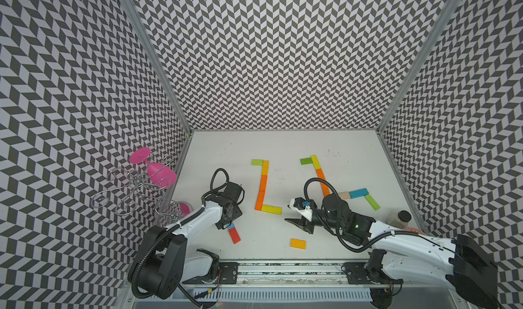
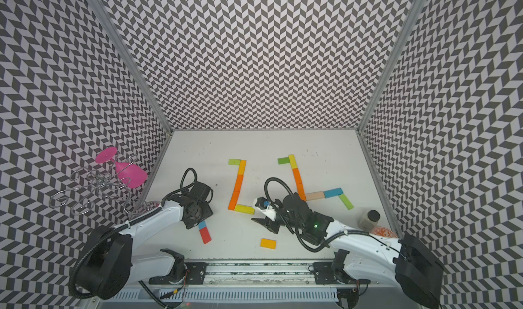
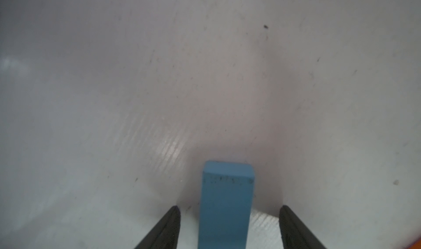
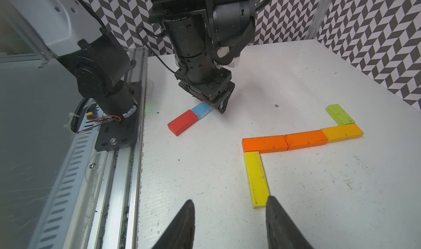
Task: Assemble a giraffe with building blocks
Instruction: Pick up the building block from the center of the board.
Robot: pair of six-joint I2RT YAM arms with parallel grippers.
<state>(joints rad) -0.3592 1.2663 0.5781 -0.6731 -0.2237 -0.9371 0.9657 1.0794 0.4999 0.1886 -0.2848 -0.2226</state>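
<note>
The left pincer points down at the worktop, near its front left part. It stands released. In the left wrist view its two fingers are on either side of a blue block, and a strip of worktop shows between each finger and the block, so they are not touching it. The blue block lies flat and meets a red block end to end. Both lie close to the front edge.

The right pincer is also released, and there is nothing between its fingers. It is near the middle of the worktop. In the right wrist view one fingertip is just beside the end of a yellow block; I cannot tell whether it touches.

This yellow block is the bottom piece of a flat figure. From it, two orange blocks and a yellow-orange block run in a line toward the back wall. A green block lies sideways at the top.

A second figure lies to the right, partly hidden behind the right arm. One more yellow-orange block lies alone near the front edge.

A jar stands at the right edge. A wire rack with a pink glass is by the left wall.
</note>
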